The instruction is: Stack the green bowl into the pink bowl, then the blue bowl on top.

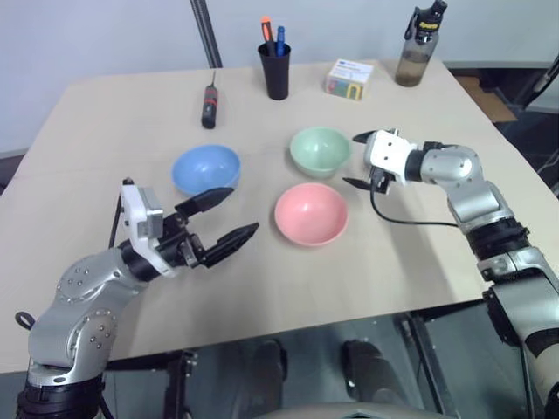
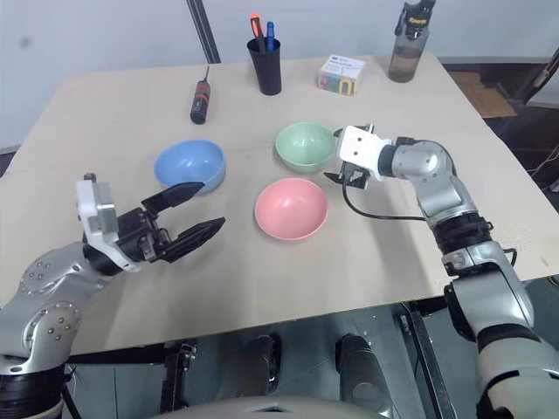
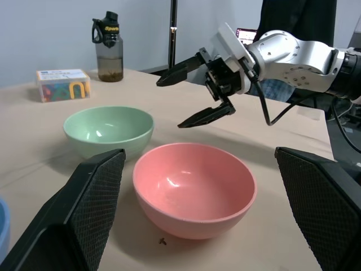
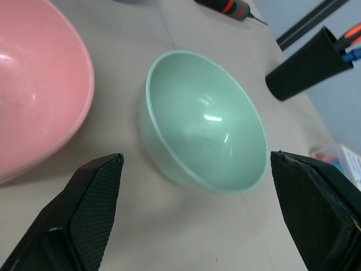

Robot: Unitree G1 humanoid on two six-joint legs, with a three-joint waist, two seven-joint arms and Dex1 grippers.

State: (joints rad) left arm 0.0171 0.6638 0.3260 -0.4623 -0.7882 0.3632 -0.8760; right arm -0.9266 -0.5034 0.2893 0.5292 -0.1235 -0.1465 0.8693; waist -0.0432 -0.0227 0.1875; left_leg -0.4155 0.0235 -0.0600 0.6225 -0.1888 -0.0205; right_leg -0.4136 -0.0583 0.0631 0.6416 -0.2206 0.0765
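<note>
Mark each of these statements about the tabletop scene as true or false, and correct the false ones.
1. The green bowl already sits inside the pink bowl. False: the two stand apart on the table, both empty.
2. The right gripper is beside the green bowl with its jaws open. True.
3. The left gripper is shut on the blue bowl. False: its jaws are open and hold nothing.
4. A black cup holding markers stands at the far side of the table. True.
5. The water bottle lies on its side. False: it stands upright near the far corner.
</note>
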